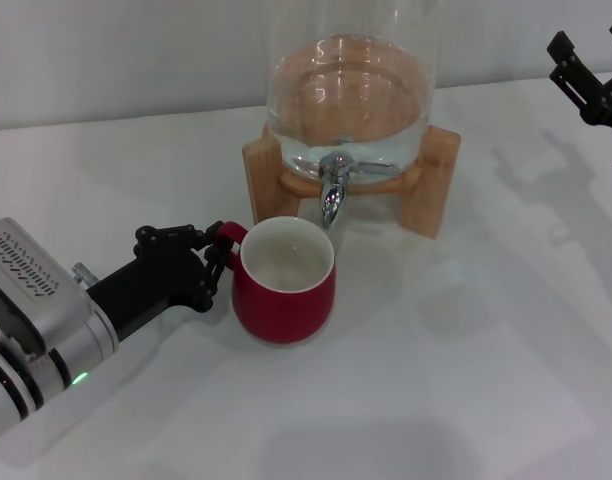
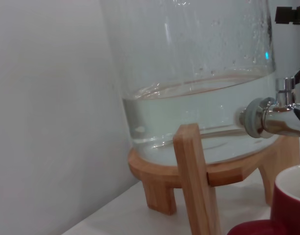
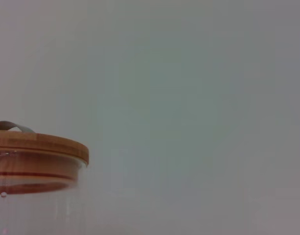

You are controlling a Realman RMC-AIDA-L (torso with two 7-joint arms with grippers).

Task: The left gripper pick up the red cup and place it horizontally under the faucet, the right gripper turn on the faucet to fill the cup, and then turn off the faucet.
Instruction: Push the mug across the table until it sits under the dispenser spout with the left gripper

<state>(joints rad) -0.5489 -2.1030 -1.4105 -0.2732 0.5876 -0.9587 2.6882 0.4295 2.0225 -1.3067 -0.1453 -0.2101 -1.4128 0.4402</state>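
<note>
Tabletop (image 1: 466, 380): white, bearing all items.
Glass dispenser (image 1: 351, 90): part-filled with water, on a wooden stand (image 1: 266, 180); the landmark.
Left hand (image 1: 214, 262): in front of the dispenser toward the robot's left, fingers closed around the cup's handle.
Red cup (image 1: 284, 285): upright on the tabletop, its rim just below the spout.
Right hand (image 1: 584, 62): raised, well off to the dispenser's right; fingers wide open.
Faucet (image 1: 334, 190): chrome, at the dispenser's front.
Handling note: steady the cup, centre its mouth beneath the spout.
</note>
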